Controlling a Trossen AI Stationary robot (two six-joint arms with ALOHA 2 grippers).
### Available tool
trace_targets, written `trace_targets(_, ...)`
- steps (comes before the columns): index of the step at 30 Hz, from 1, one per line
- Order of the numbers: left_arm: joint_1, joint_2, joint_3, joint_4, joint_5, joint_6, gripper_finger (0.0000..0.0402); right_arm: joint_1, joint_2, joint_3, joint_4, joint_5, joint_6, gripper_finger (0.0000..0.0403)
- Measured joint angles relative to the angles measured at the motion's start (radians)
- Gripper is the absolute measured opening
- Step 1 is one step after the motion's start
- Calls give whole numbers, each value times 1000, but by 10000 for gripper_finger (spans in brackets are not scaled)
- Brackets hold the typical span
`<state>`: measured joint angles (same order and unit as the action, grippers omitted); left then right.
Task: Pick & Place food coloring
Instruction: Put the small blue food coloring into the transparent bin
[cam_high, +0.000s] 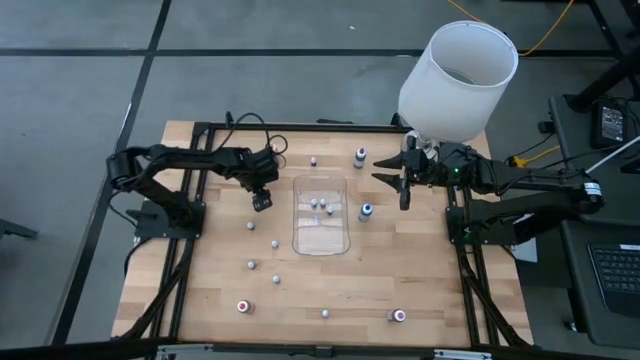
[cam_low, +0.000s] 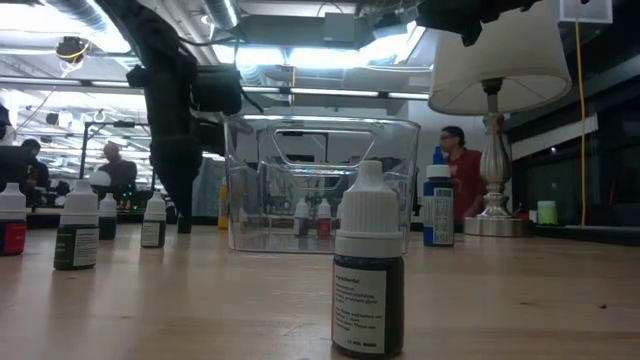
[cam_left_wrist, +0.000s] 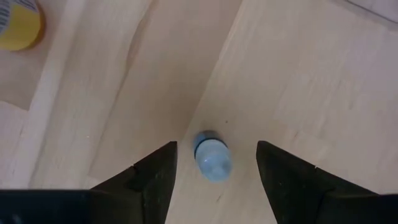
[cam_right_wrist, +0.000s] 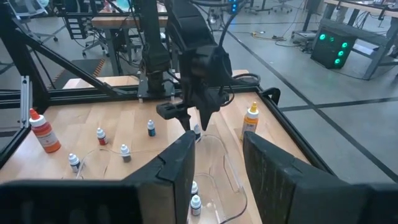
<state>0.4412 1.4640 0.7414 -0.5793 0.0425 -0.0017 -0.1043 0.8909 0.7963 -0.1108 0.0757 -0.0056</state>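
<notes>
While left gripper (cam_left_wrist: 214, 180) hung over table (cam_high: 420, 290) just left of clear tray (cam_high: 320, 240), I noted fingers spread wide, empty, straddling small blue-capped bottle (cam_left_wrist: 212, 155) standing between them. A few bottles (cam_high: 322, 205) already sat in tray; others stood scattered on table. Right gripper (cam_high: 404, 182) waited right of tray, part open, holding nothing. Risk judged: off-centre closing could tip bottle or roll it away. Finger height above bottle unclear; label unreadable.
</notes>
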Motion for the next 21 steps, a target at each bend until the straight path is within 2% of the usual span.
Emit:
trace_targets(5, 0, 1, 0, 0, -18, 0, 189, 0, 0, -1, 0, 0, -1, 138)
trace_targets(12, 16, 1, 0, -6, -20, -3, 135, 0, 0, -1, -1, 0, -3, 138)
trace_targets(21, 48, 0, 0, 1, 40, -3, 71, 0, 0, -1, -38, 0, -1, 138)
